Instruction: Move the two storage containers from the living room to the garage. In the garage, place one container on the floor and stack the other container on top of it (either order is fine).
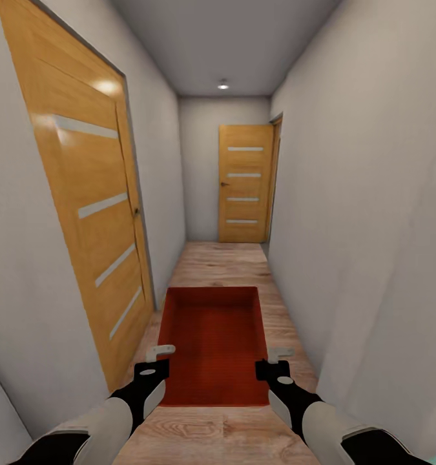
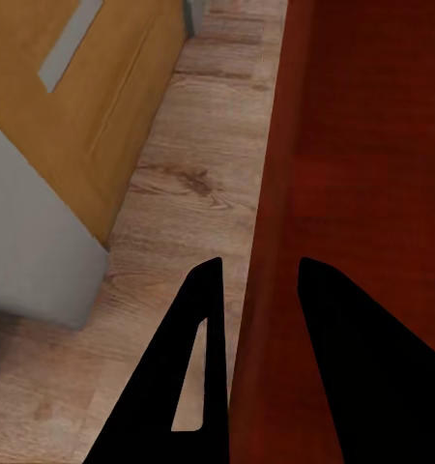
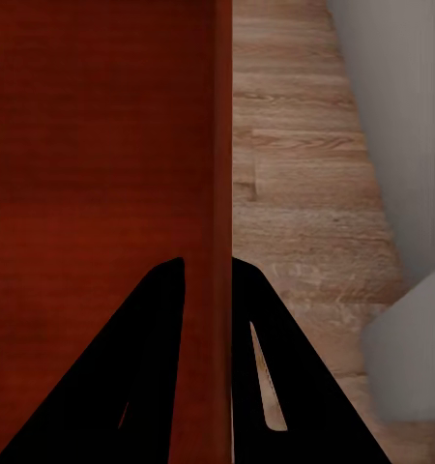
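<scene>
An orange-red storage container (image 1: 214, 342), open-topped with a finely ribbed inside, is held level in front of me above the light wood-plank floor of a narrow hallway. My left gripper (image 1: 158, 360) is shut on its left wall, one finger on each side, as the left wrist view shows the storage container wall (image 2: 266, 290) between the left gripper's (image 2: 259, 319) fingers. My right gripper (image 1: 274, 361) is shut on the right wall in the same way; in the right wrist view the storage container wall (image 3: 217, 193) runs between the right gripper's (image 3: 208, 319) fingers.
The hallway has pale grey walls close on both sides. An orange-wood door with glass slats (image 1: 92, 206) stands shut on the left wall. Another such door (image 1: 245, 192) stands at the corridor's far end, with a doorway opening (image 1: 276, 187) beside it on the right.
</scene>
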